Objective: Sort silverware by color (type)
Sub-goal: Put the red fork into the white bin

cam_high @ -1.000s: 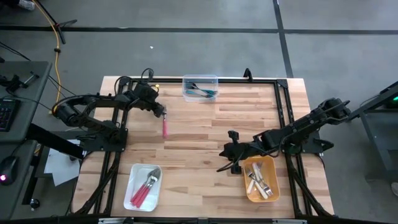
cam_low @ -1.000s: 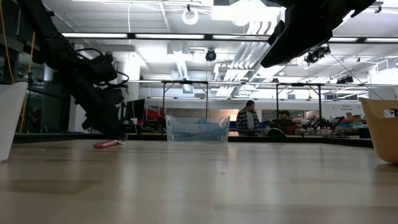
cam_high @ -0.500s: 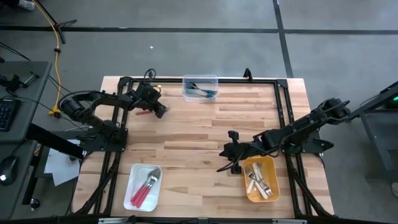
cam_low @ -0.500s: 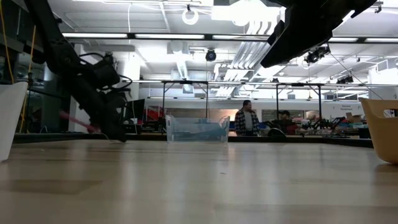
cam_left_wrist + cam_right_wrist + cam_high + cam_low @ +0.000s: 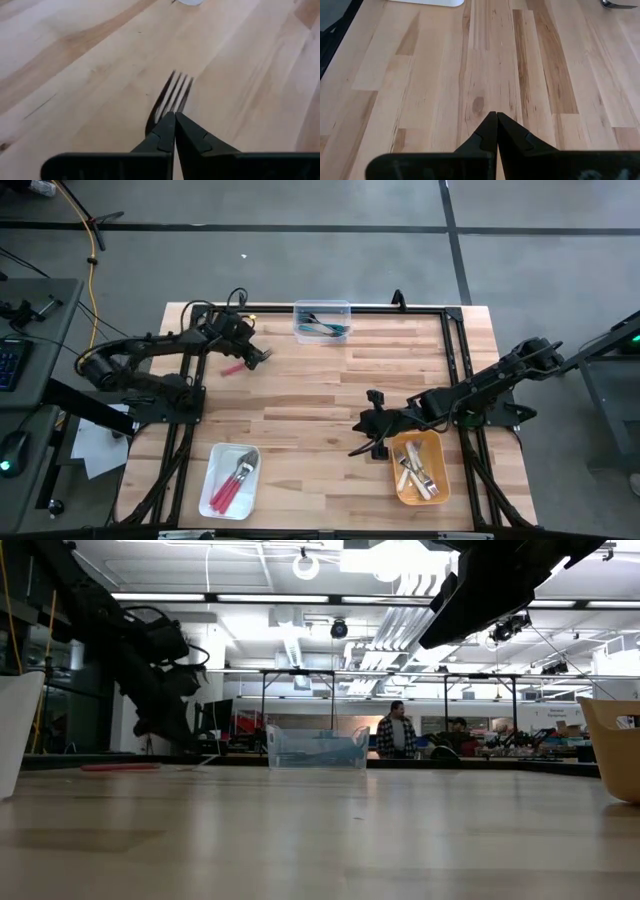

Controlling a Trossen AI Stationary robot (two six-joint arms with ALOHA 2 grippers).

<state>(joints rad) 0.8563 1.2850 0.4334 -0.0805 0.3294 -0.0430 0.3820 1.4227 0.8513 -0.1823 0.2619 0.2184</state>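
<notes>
We see pink-handled fork swung since a second ago: handle now points left, not toward near edge. Left gripper shut, empty, above its metal end, far-left of table. Next, we reckon, grasp it and carry to white tray, near-left. Right gripper shut, empty, beside yellow bin.

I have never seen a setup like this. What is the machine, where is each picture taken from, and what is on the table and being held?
Two dark robot arms work at a wooden table. One camera looks straight down, one sits at table height, and one rides on each wrist. Forks are sorted by handle colour: a clear tub holds teal ones, a white tray pink ones, a yellow bin cream ones. The left gripper is shut, empty, above a pink fork that rests on the table. The right gripper waits shut and empty beside the yellow bin.
</notes>
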